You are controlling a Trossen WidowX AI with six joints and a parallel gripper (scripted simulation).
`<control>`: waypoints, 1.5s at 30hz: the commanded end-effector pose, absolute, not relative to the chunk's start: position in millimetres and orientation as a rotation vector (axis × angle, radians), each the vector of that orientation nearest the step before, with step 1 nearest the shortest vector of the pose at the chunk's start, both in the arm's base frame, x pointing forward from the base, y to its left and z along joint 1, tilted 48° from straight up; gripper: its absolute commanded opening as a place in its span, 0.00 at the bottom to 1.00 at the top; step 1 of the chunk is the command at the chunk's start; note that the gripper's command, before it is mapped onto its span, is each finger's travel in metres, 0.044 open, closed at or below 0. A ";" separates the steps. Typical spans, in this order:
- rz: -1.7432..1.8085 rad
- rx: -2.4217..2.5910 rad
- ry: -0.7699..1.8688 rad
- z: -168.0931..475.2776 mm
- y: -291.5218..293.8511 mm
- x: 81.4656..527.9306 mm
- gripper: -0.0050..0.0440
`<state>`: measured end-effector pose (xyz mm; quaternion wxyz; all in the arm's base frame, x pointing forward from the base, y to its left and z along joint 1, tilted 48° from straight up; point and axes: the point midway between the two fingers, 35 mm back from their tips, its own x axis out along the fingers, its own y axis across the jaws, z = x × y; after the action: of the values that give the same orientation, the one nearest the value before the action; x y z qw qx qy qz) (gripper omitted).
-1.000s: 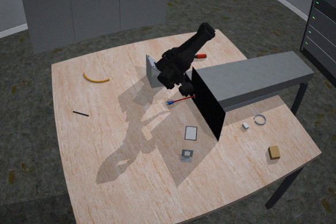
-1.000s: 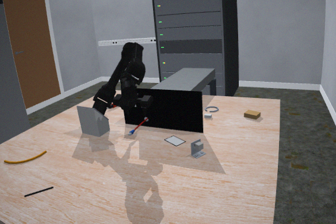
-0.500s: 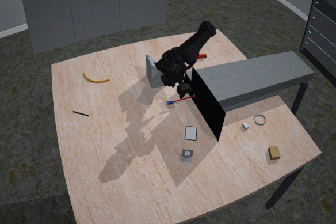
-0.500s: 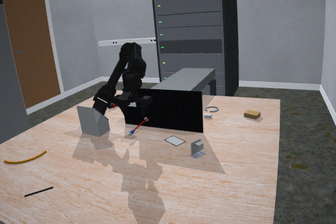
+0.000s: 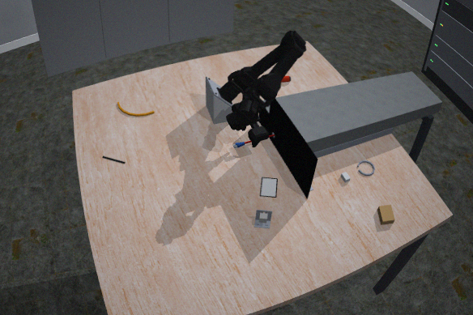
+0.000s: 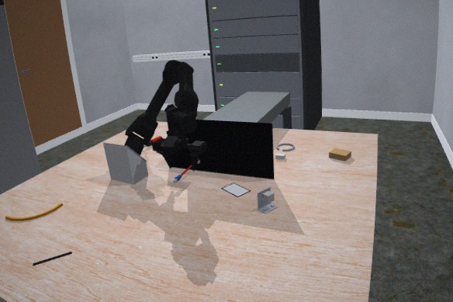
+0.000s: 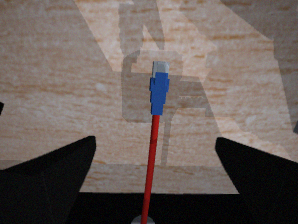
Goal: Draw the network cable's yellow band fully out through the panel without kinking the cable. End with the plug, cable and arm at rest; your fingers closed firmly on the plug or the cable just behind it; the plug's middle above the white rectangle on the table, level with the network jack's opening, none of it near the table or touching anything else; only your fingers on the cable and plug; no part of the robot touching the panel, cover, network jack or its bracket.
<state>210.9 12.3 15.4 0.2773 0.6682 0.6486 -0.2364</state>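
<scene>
A red network cable comes out of a hole in the black panel and ends in a blue plug that hangs low over the table. In the wrist view the cable runs up the middle to the plug. My gripper is open, with one dark finger on each side of the cable, close to the panel and not touching the cable. It also shows in the top view and the exterior view. No yellow band shows. The white rectangle and the network jack lie nearer the table's front.
A grey cover extends behind the panel. A grey wedge stands by the arm. A yellow cable piece, black rod, red screwdriver, grey ring, white block and brown block lie around.
</scene>
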 end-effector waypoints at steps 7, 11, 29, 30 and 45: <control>-0.632 1.798 1.736 4.5 23.6 214.0 1.00; -0.633 1.798 1.736 0.1 28.3 214.3 1.00; -0.630 1.799 1.740 -15.8 47.4 213.9 1.00; -0.630 1.799 1.740 -15.8 47.4 213.9 1.00; -0.621 1.793 1.725 -14.2 45.4 217.1 0.36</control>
<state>213.5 46.2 -16.4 0.2783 0.6684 0.6481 -0.2362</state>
